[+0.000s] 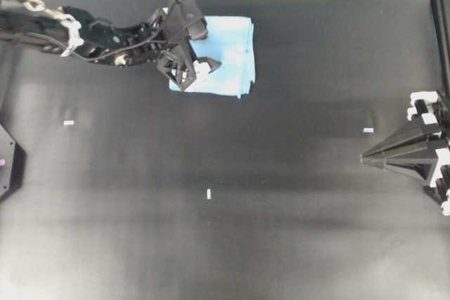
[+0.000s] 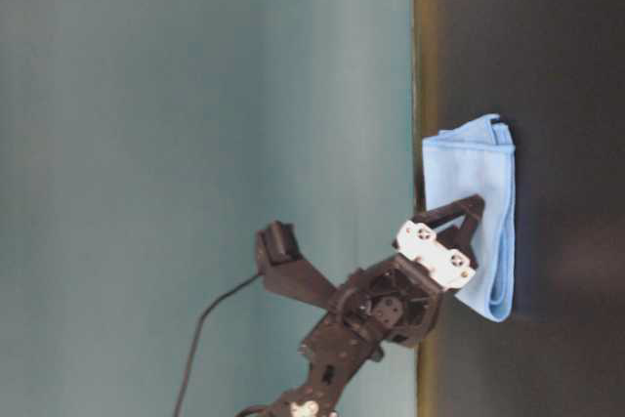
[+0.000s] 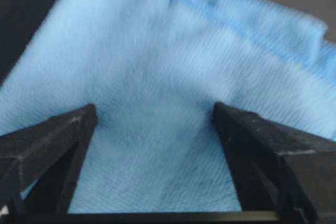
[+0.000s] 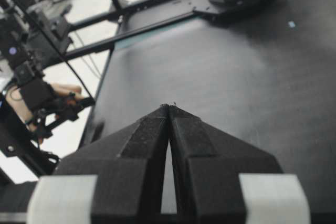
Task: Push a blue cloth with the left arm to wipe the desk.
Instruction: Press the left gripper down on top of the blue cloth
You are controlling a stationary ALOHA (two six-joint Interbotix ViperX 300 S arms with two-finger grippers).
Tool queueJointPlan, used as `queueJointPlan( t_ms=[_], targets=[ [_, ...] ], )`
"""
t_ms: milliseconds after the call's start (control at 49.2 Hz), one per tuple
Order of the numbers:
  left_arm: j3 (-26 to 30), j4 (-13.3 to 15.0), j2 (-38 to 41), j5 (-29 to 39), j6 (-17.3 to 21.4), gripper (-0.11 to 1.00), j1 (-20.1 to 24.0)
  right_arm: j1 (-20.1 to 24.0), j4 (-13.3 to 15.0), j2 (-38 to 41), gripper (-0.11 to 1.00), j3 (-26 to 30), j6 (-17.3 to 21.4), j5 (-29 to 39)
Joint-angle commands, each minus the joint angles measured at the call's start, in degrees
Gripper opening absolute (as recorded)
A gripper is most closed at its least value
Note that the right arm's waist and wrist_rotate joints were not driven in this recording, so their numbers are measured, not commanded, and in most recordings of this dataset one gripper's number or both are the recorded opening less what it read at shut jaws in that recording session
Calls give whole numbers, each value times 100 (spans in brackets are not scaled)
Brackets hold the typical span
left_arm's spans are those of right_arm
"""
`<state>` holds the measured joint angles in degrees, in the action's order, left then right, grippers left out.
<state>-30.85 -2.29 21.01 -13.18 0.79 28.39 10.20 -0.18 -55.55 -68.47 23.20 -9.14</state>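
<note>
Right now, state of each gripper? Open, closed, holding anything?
Left gripper: open, fingers spread and pressed on the blue cloth, not clamping it.
Right gripper: closed, holding nothing, parked at the desk edge.

Lt-blue cloth (image 1: 225, 54), seemingly plain; blk desk (image 1: 281, 173)
</note>
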Motion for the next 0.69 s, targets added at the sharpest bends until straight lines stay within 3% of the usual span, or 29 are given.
queueJointPlan(
  t_ms=[0, 305, 671],
  targets=[
    [26, -18, 9, -9, 18, 88, -44, 0, 0, 18, 0, 18, 0, -26],
    [-185, -18, -70, 44, 26, 88, -202, 0, -18, 9, 0, 0, 0, -26],
    [-1178, -18, -853, 35, -35, 88, -888, 0, -62, 9, 0, -9, -9, -62]
  ],
)
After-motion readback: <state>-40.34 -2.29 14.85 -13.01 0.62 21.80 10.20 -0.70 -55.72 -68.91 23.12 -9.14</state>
